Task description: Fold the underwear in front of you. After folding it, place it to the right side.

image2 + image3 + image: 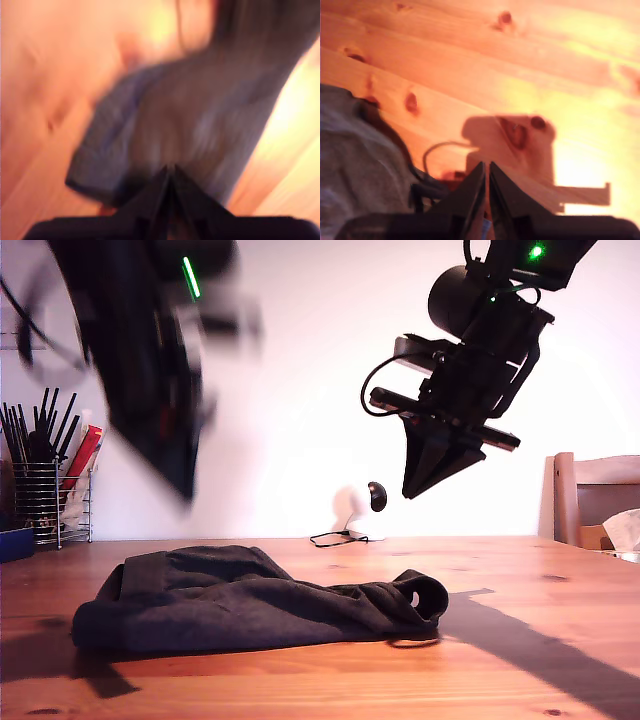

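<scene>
Underwear (250, 605) lies loosely bunched on the wooden table (540, 640) | first gripper (170, 172) blurred above it, jaws together, empty | second gripper (487, 172) above its loose end, closed, empty | risk: pinching bunched layers would skew the fold.

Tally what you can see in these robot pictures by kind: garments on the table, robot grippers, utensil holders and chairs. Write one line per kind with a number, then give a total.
Garments: 1, the underwear lying crumpled on the table
Robot grippers: 2, my first gripper, blurred, and my second gripper
Utensil holders: 1, the wire holder
Chairs: 1, the wooden chair
Total: 5
</scene>
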`<action>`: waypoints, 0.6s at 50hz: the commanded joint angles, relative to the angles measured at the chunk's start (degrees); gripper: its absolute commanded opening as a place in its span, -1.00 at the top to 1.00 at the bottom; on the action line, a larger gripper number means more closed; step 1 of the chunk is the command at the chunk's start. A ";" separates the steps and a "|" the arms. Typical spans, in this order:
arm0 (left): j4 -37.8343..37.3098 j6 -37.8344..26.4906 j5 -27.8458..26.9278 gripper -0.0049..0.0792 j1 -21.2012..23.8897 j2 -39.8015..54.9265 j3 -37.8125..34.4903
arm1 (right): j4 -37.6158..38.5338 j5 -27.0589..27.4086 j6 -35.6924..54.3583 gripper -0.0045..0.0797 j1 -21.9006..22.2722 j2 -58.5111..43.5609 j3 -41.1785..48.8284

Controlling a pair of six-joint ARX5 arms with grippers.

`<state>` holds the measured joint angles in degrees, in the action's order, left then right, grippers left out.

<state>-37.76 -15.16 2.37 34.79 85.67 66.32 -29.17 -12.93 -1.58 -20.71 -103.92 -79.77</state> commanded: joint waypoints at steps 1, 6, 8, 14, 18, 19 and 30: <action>1.14 1.99 -2.49 0.93 -1.07 -0.92 -0.50 | 1.03 0.00 0.57 0.92 -0.31 5.57 -0.07; 2.80 3.48 -6.10 0.93 -2.97 -3.91 -0.50 | 2.49 0.02 0.94 0.92 -0.74 9.22 0.85; 3.15 3.74 -7.41 0.93 -3.87 -4.81 -0.52 | 3.39 0.09 0.96 0.92 -0.96 10.91 1.70; 3.34 4.52 -12.00 0.93 -6.32 -6.27 -0.55 | 5.01 1.14 0.52 0.92 -1.03 15.65 4.85; 4.24 4.61 -15.50 0.93 -8.07 -6.67 -0.81 | 6.93 2.32 0.15 0.92 -1.05 18.84 7.72; 4.63 4.66 -16.55 0.93 -8.46 -6.88 -0.98 | 7.54 2.58 -0.35 0.92 -1.05 19.58 8.39; 12.11 4.76 -25.29 0.93 -12.39 -8.81 -5.64 | 10.56 3.10 -1.36 0.92 -1.03 26.86 15.19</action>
<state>-26.89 -10.59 -21.39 22.96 77.89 63.22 -19.97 -9.91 -2.74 -21.47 -78.76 -66.39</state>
